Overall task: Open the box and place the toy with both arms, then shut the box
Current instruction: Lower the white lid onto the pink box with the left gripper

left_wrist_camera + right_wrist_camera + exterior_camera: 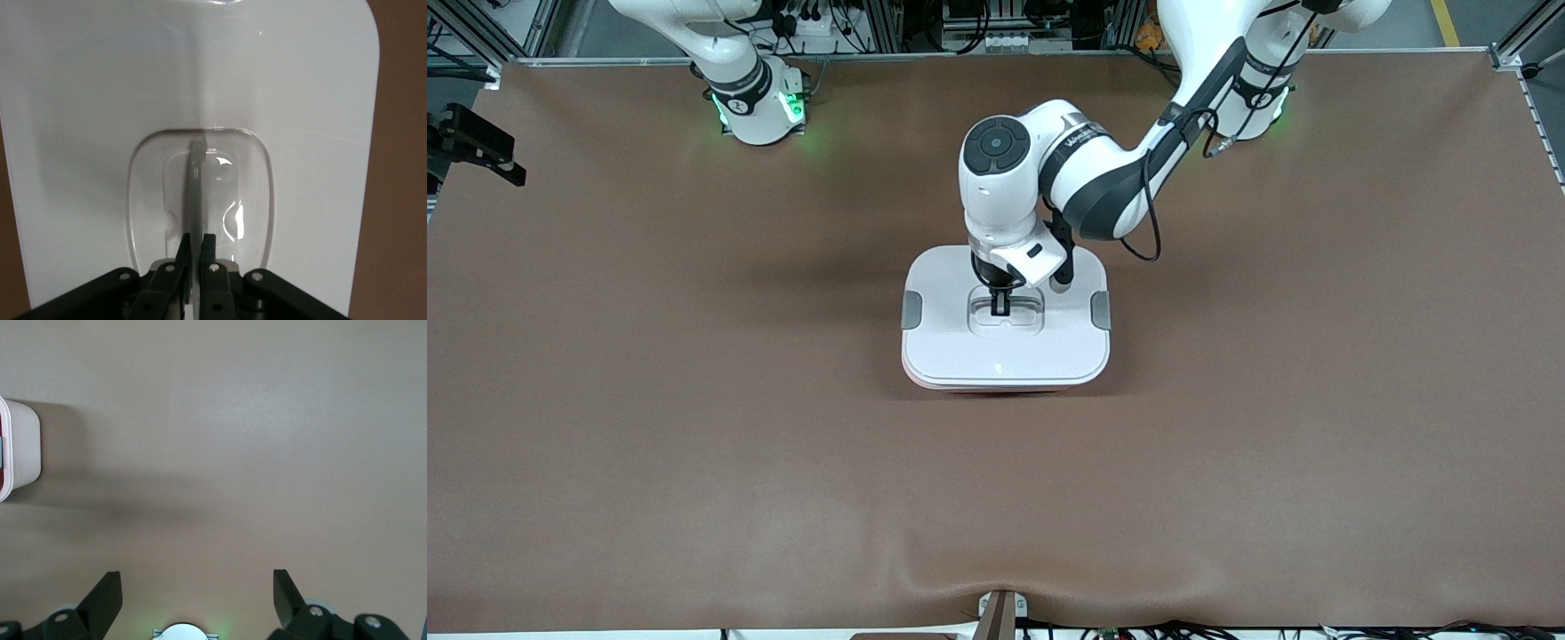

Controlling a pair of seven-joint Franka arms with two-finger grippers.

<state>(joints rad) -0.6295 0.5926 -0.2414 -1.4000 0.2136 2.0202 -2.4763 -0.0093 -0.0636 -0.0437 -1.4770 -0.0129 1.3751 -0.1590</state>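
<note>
The box (1005,351) stands in the middle of the table with its white lid (100,100) held above it and grey clips (911,309) at both ends. My left gripper (1000,305) comes straight down onto the lid's recessed centre. In the left wrist view the left gripper (197,240) is shut on the thin grey handle (194,193). My right gripper (197,577) is open and empty over bare table near its own base, with one corner of the box (20,447) off to the side. The toy is out of view.
A brown mat (694,400) covers the whole table. A black gripper hangs above the table at the right arm's end. A small mount (1000,613) sticks up at the edge nearest the front camera. The right arm's green-lit base (758,105) stands at the back edge.
</note>
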